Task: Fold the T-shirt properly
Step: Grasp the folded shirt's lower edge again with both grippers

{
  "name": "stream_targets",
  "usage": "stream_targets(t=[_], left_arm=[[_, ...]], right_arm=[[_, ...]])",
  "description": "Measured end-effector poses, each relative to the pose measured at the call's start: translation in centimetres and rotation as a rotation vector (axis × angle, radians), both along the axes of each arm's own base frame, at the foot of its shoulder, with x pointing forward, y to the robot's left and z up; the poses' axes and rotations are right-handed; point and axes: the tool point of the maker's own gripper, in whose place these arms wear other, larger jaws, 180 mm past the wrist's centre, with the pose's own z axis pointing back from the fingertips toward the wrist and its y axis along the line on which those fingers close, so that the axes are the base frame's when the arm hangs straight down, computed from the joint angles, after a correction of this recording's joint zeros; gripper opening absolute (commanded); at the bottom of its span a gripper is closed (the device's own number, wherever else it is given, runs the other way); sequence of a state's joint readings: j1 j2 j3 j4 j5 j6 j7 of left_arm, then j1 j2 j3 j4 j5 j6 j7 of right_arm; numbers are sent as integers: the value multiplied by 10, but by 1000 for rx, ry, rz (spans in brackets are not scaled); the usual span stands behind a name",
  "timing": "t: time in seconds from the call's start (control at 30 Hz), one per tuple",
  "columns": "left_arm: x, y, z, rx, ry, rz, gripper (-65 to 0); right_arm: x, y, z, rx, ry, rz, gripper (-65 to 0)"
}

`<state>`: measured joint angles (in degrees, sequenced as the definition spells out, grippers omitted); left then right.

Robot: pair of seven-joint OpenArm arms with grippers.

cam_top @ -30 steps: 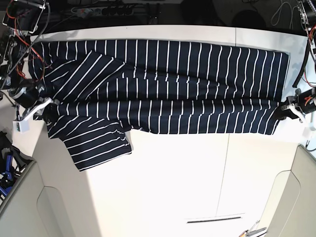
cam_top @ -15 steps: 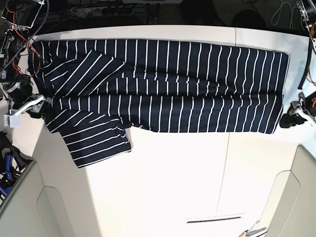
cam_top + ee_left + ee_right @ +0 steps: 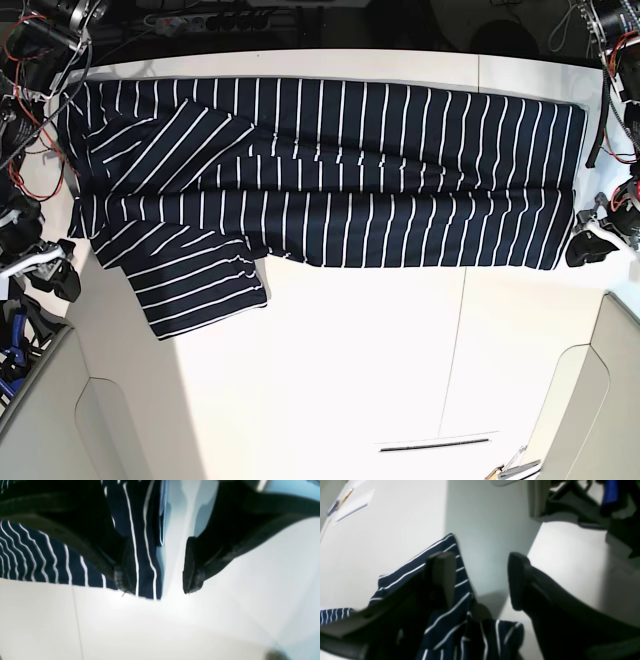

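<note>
T-shirt [image 3: 330, 180] spread along far edge of surface [image 3: 380, 360], lengthwise fold done, one sleeve loose toward near-left, cross folds pending; left end effector [image 3: 160, 577] and right end effector [image 3: 480, 582] both spread, gripping nothing, beside opposite cloth ends.

My workspace was a broad white table [image 3: 360, 360], lit brightly enough that its middle glared almost blank. A thin seam [image 3: 452, 350] ran across the top, splitting it into panels, and a narrow dark slot [image 3: 436, 443] sat near the front edge. Pale grey rounded panels [image 3: 95, 420] flanked the front corners on both sides. Beyond the far edge everything stayed pale. Something blue [image 3: 12, 340] showed off the table's side, beside me.
</note>
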<state>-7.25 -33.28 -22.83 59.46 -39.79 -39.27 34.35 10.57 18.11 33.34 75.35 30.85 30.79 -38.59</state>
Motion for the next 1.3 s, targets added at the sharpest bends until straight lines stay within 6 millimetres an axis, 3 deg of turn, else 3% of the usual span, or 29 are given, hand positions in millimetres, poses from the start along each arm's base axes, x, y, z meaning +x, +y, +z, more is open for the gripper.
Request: stream_targets(t=[0.27, 0.53, 0.8, 1.07, 1.13, 1.2, 1.3], left_arm=[[18, -18, -32, -35, 104, -33, -316], [24, -27, -37, -37, 103, -38, -316], [26, -41, -42, -60, 101, -52, -317], [22, -46, -45, -67, 138, -87, -325], [22, -47, -45, -68, 138, -89, -357], [21, -46, -46, -65, 147, -91, -441], [19, -47, -48, -63, 156, -94, -578]], right_arm=[[14, 3, -30, 106, 59, -21, -318], [35, 14, -41, 90, 48, -7, -318], [50, 64, -78, 114, 152, 93, -318], [55, 111, -82, 168, 142, 165, -320], [56, 119, -83, 181, 139, 174, -322], [56, 127, -84, 194, 141, 182, -398], [53, 132, -88, 182, 161, 197, -616]])
